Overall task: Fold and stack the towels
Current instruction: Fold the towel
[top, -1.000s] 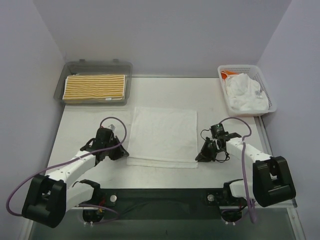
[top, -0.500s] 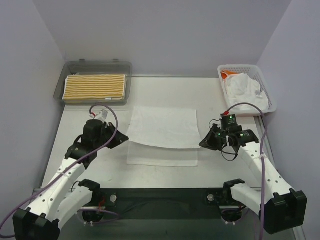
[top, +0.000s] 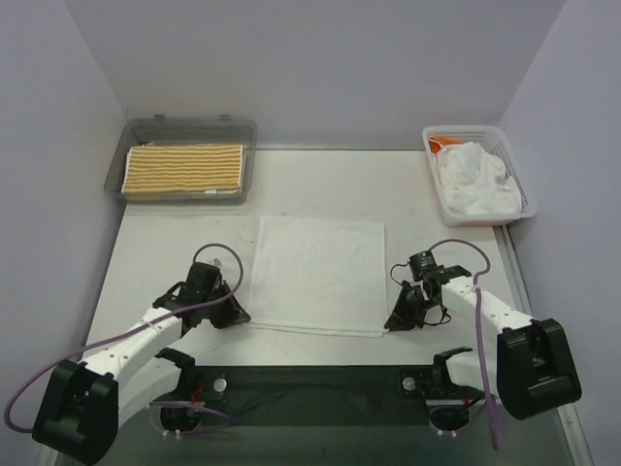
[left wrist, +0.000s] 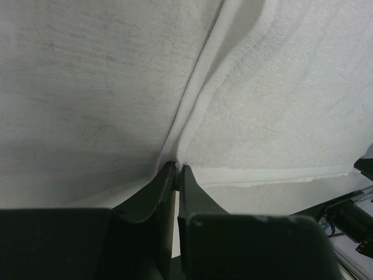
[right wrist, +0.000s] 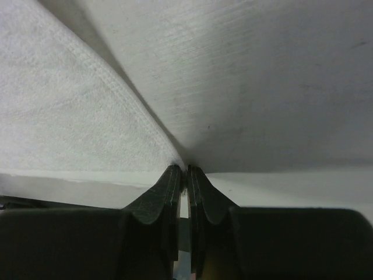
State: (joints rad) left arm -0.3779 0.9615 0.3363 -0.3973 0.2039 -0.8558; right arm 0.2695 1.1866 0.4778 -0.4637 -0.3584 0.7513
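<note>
At far left, the clear grey tray [top: 189,124] holds a folded yellow-and-white striped towel [top: 182,170], lying flat. The left gripper [left wrist: 177,169] is clamped on the near-left corner of the white towel [top: 315,272], jaws pressed together with cloth pinched between them. This towel lies spread at mid-bench [top: 408,194], square to the near edge. The right gripper [right wrist: 185,170] is likewise clamped, on the near-right corner. At far right, the mesh basket [top: 464,131] holds crumpled white towels [top: 475,184] awaiting attention. Assessment: a fold is in hand. To do it well, both corners should stay low and level, with the near edge kept taut between them. They should be laid down at the near edge and released only once the edges meet squarely.
</note>
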